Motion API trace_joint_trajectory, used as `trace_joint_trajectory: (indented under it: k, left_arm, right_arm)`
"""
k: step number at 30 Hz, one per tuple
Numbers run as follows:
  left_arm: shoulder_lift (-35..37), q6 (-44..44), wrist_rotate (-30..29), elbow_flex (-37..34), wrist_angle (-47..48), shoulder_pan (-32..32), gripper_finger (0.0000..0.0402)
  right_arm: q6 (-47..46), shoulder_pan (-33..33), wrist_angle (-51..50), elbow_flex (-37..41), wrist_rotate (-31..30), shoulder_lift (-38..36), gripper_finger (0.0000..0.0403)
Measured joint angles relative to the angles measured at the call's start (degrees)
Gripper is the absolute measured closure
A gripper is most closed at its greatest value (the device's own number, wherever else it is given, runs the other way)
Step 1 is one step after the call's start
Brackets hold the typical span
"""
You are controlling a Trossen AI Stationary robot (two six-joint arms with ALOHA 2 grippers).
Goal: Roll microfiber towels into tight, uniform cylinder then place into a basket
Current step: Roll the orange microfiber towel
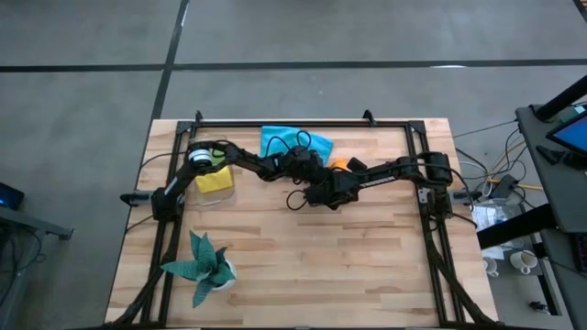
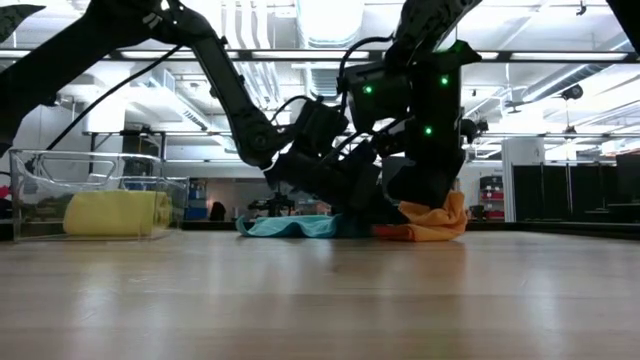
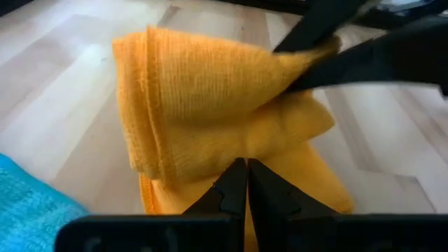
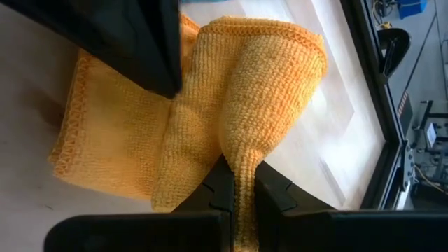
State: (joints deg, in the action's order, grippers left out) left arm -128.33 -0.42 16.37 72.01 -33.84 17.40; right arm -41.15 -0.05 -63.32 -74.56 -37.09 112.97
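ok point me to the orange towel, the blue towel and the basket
orange towel (image 4: 196, 140), right wrist view, on its bunched middle fold
blue towel (image 1: 275, 139), high view, on its bare left part
basket (image 2: 30, 185), low view, on its clear left wall

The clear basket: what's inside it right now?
A rolled yellow towel lies inside the basket. From above, the left arm covers part of it; something lime green shows there, but whether it is inside cannot be told.

Overhead, table-level, two close wrist views
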Motion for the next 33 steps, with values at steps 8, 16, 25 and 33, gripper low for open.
trace_joint_trajectory:
  k: [8, 16, 25, 33]
  left_arm:
    - [1.03, 2.92, -4.60, -0.39, 4.89, 0.45, 0.0402]
    - [2.93, 2.90, -4.36, -1.24, 4.94, 0.36, 0.0402]
    - [3.69, 2.75, -2.74, -0.73, 1.05, 0.13, 0.0402]
    - [1.00, 3.90, -0.63, 1.98, 1.03, -0.09, 0.0402]
  right_arm:
    - [0.66, -0.55, 2.76, 1.81, 1.52, 0.02, 0.0390]
    - [1.16, -1.12, 4.22, 3.77, 2.98, 0.07, 0.0390]
    - [1.33, -1.10, 4.21, 3.71, 2.81, 0.02, 0.0390]
    - [2.17, -1.10, 4.18, 3.42, 2.83, 0.00, 0.0390]
